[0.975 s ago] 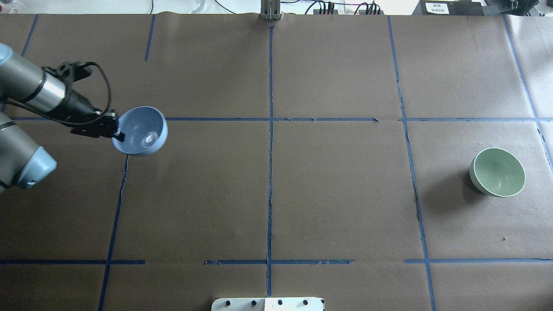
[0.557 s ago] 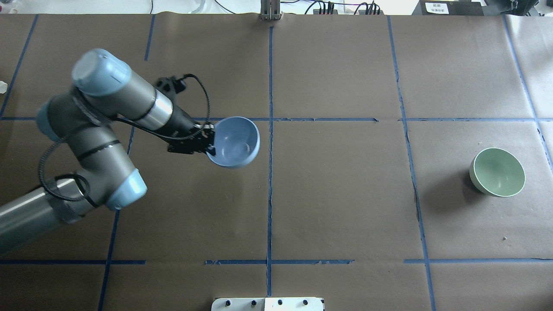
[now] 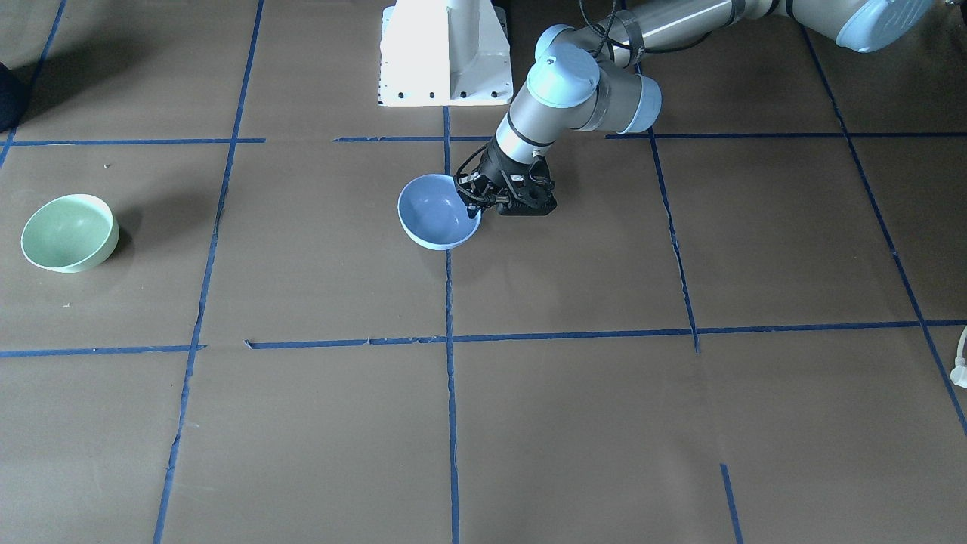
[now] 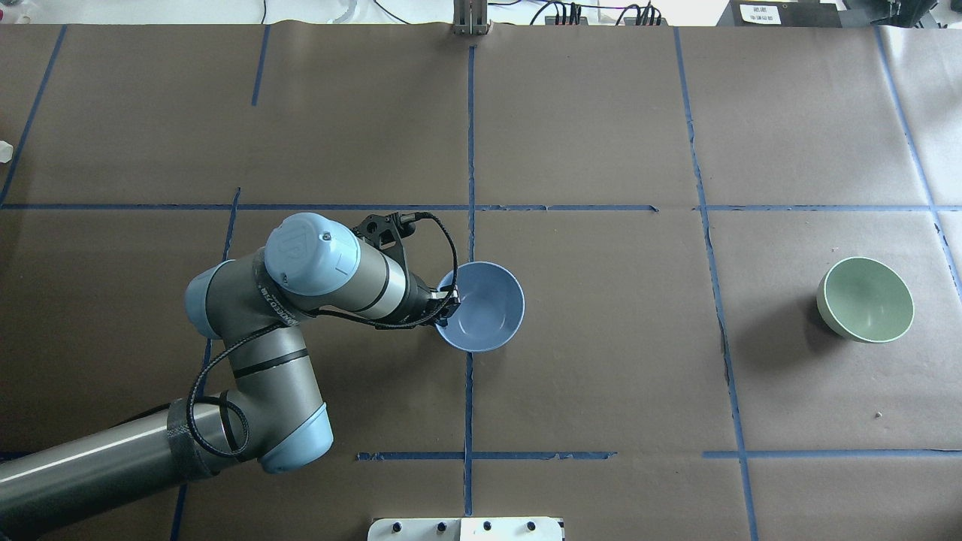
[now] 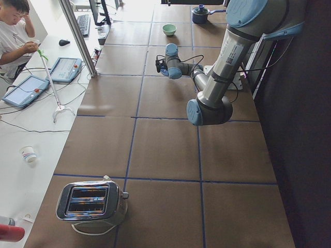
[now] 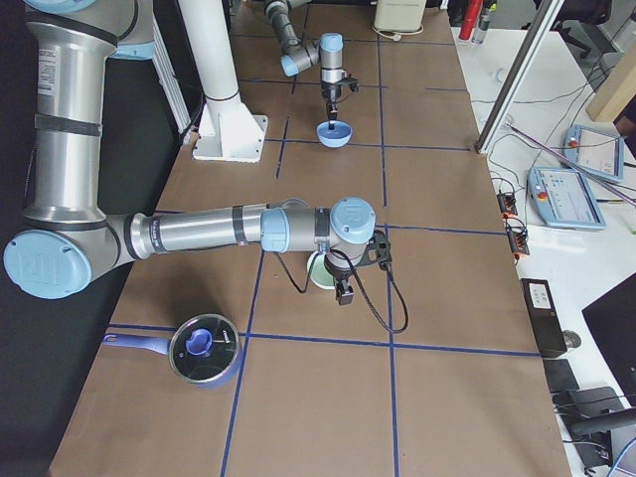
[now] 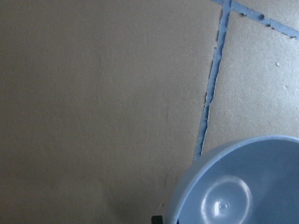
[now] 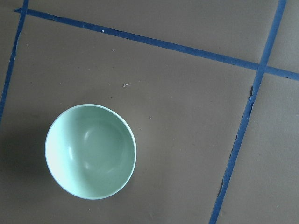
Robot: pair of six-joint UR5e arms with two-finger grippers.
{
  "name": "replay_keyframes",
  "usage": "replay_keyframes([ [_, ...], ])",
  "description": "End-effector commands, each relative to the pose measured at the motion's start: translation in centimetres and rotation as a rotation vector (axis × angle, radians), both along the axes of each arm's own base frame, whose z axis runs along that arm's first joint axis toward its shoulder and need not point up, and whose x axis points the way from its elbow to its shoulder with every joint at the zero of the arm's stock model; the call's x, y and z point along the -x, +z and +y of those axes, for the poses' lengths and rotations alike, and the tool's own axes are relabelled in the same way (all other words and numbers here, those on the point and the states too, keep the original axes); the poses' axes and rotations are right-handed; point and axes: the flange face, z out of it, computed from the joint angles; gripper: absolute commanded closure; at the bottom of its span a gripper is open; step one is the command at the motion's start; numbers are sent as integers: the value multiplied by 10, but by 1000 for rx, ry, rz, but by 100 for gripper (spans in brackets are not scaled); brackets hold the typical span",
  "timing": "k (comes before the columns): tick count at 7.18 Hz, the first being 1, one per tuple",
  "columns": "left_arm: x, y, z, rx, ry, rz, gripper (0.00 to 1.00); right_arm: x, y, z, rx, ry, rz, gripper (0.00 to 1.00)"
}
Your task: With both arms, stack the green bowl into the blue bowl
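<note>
Cropped: blue bowl (image 7: 243,186) (left wrist view) — left gripper jaws barely visible, right gripper jaws unreadable.

A wide table under brown paper (image 4: 601,113) carries a grid of blue tape lines (image 4: 470,135). Beside it runs a long white workbench (image 5: 46,144) with a black keyboard (image 5: 83,23) and a grey control tablet (image 5: 66,70). A slanted silver metal post (image 5: 78,36) rises between them. A shiny chrome toaster (image 5: 90,202) sits on the table's near corner. Bright light, perhaps daylight, falls on the bench.
</note>
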Motion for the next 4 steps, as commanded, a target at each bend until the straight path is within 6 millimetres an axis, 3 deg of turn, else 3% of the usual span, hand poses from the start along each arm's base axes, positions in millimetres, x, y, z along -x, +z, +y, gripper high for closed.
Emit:
replay_keyframes([
  [1, -2, 6, 3, 1, -1, -10, 96, 0, -1, 0, -1, -1, 0, 0],
  [4, 3, 7, 2, 1, -4, -8, 91, 0, -1, 0, -1, -1, 0, 0],
])
